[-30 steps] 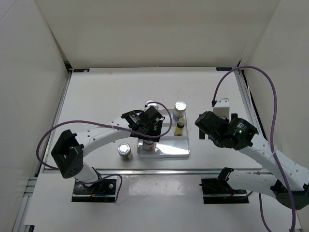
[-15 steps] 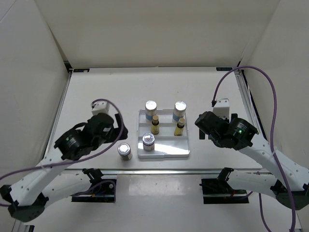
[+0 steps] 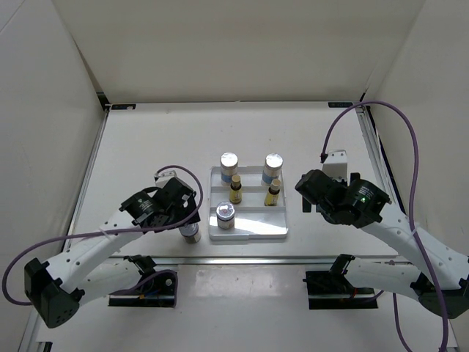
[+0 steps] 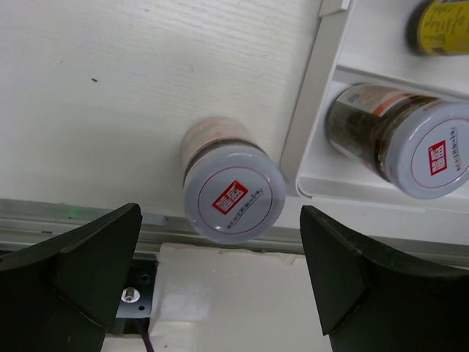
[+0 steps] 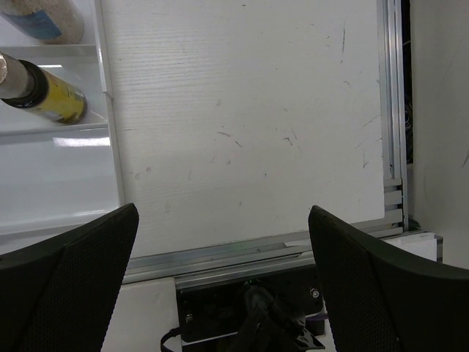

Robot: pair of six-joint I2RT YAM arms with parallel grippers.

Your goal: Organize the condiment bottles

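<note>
A white tray [image 3: 253,229] holds two tall white bottles [image 3: 229,161] [image 3: 273,163] in its far row. Two tiny yellow bottles [image 3: 235,188] [image 3: 273,192] stand in the middle row, and one silver-lidded jar [image 3: 225,214] in the near row. A second silver-lidded jar [image 4: 233,199] stands on the table just left of the tray wall [image 4: 308,139], partly under my left gripper [image 3: 185,217]. That gripper [image 4: 220,293] is open above it, with the jar lid between and ahead of the fingers [image 4: 73,279]. My right gripper [image 3: 311,192] hangs open and empty right of the tray.
The loose jar stands close to the table's near metal rail [image 4: 88,220]. The right wrist view shows bare table, the tray's right edge [image 5: 110,147] and the arm base [image 5: 249,308] below. White walls enclose the table on three sides.
My left gripper opened over the tray's near row and left a jar there. The arm swung out to the left and now hovers over the loose jar. The right arm stayed still.
</note>
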